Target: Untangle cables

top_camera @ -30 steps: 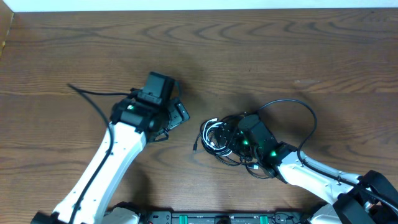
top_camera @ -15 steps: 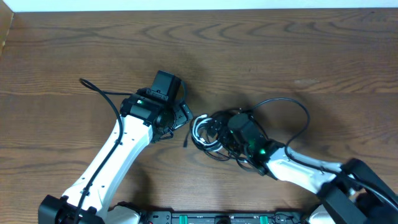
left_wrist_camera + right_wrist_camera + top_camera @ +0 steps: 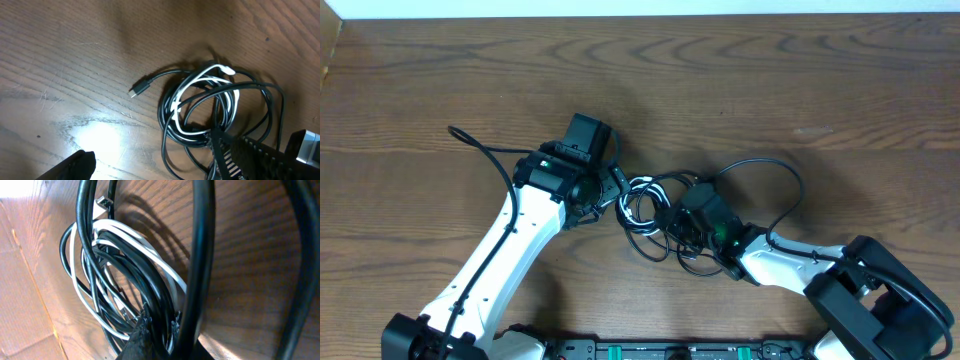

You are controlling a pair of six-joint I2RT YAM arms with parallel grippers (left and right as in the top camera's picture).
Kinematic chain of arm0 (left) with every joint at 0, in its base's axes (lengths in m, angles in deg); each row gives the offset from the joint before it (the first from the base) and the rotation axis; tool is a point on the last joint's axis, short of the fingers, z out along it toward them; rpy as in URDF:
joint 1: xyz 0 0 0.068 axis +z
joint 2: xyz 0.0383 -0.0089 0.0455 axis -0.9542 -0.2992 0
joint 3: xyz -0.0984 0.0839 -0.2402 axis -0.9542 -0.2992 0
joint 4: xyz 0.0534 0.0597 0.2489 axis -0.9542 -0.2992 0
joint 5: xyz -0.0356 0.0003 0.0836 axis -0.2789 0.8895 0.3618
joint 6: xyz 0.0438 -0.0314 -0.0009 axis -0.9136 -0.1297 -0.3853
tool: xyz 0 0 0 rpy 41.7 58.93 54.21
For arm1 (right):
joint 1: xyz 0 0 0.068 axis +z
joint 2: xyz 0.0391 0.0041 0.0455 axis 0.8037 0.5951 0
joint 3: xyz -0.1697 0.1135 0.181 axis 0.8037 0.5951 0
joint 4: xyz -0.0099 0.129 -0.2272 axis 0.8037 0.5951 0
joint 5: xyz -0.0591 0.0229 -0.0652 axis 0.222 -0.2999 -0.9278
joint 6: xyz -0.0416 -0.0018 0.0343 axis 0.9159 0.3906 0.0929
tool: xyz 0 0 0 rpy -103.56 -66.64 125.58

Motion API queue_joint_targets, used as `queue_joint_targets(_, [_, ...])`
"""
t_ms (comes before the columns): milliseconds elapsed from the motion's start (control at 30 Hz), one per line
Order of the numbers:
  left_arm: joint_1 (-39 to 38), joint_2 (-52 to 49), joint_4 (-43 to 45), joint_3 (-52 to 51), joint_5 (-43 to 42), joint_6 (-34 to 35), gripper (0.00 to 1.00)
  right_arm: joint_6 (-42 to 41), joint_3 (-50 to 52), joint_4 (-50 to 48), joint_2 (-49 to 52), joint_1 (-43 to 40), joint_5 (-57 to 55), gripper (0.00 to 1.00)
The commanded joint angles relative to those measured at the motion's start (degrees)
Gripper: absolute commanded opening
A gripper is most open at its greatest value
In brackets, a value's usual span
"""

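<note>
**Right pincer (image 3: 682,222) clenched in a tangle of thin black and white cables (image 3: 645,205) at the middle of the brown wooden table (image 3: 770,80).**
Its dark fingertips close on black strands deep in the coil, which crowds the right wrist view. The left pincer (image 3: 616,190) hangs spread wide at the bundle's left edge, holding nothing; whether it touches a strand cannot be told. One black cord's small plug end (image 3: 135,92) strays onto bare wood.
</note>
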Motion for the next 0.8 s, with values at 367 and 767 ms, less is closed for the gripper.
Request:
queue_joint_targets(367, [-0.1,-0.2,-0.1,0.1,0.9,0.3,0.90,21.5,2.7,13.2,-14.3,-2.5,2.2,0.01])
queue_joint_targets(767, [-0.1,-0.2,0.5,0.1,0.8,0.3,0.90,32.0,2.7,25.5,-29.9,-2.5,-0.8,0.01])
